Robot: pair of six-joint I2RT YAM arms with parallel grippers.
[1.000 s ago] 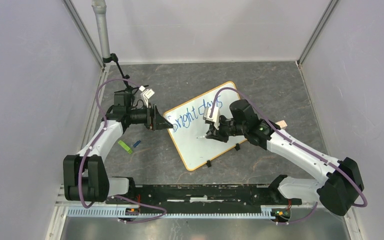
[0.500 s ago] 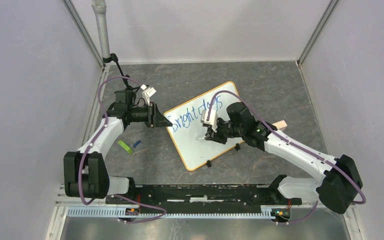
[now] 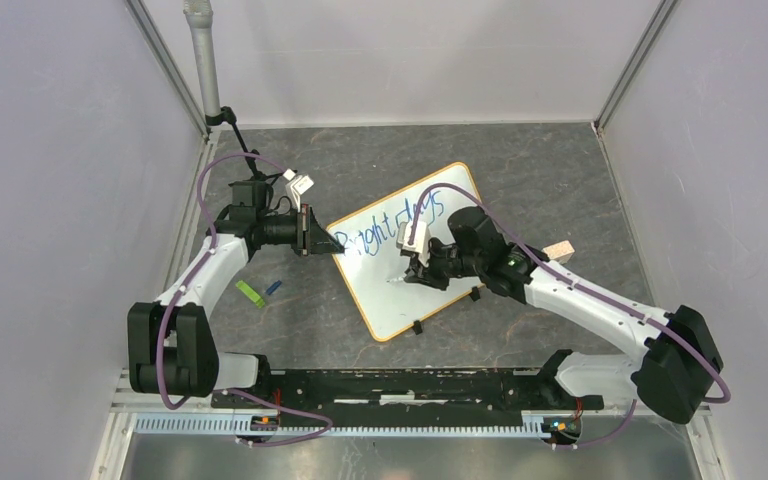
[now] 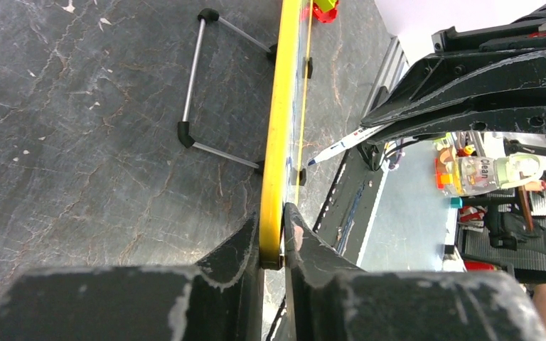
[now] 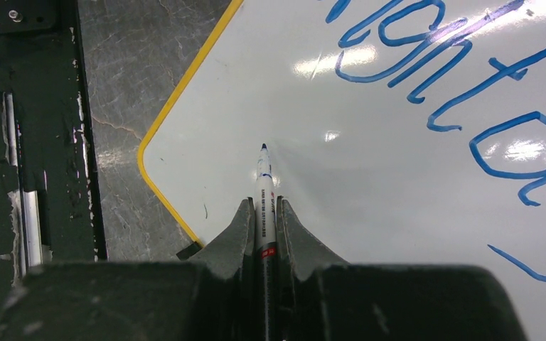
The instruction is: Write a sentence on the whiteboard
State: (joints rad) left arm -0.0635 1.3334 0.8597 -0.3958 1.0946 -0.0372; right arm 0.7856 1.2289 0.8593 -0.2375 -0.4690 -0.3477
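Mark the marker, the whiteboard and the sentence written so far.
marker [image 5: 264, 186], right wrist view, barrel just behind the tip.
whiteboard [image 3: 397, 303], top view, bare white face.
sentence [image 3: 392, 226], top view, middle of the blue writing.

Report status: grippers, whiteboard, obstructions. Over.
Left gripper clamped on whiteboard edge. Right gripper shut on marker, tip at bare board below the sentence. Nothing blocking the tip.

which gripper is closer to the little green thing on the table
Left. The left gripper clamps the whiteboard edge, a short way from the green thing. The right gripper, holding a pen, is farther off, over the whiteboard's middle.
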